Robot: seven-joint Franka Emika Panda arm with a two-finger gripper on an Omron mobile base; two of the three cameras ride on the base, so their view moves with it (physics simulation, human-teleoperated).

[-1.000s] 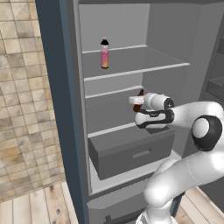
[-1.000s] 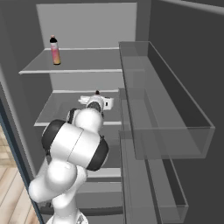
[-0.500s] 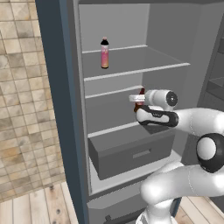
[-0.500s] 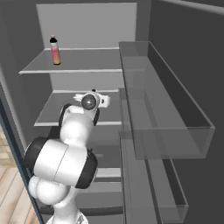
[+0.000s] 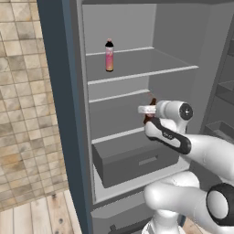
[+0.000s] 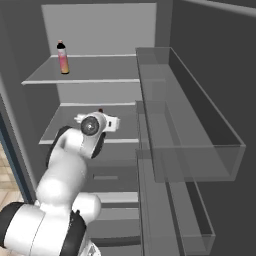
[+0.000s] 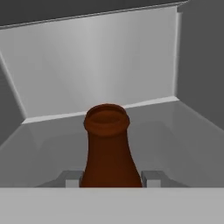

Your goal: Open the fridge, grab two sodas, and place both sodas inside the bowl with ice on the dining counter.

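Now gripper (image 7: 111, 178) is clamped on cola bottle (image 7: 107, 148), drawing back from middle shelf (image 5: 119, 135); pink bottle (image 5: 109, 55) remains: 1 of 2 grabbed.

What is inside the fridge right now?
Inside the fridge, a pink-orange bottle stands on the upper shelf. On the middle shelf the pincer is shut on the brown cola bottle. A grey drawer sits below; its contents are hidden.

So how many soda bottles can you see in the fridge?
2. The slim pink-orange bottle with a black cap stands on the top shelf. The short dark-brown cola bottle is on the middle shelf, gripped between the gripper fingers. Others may be hidden.
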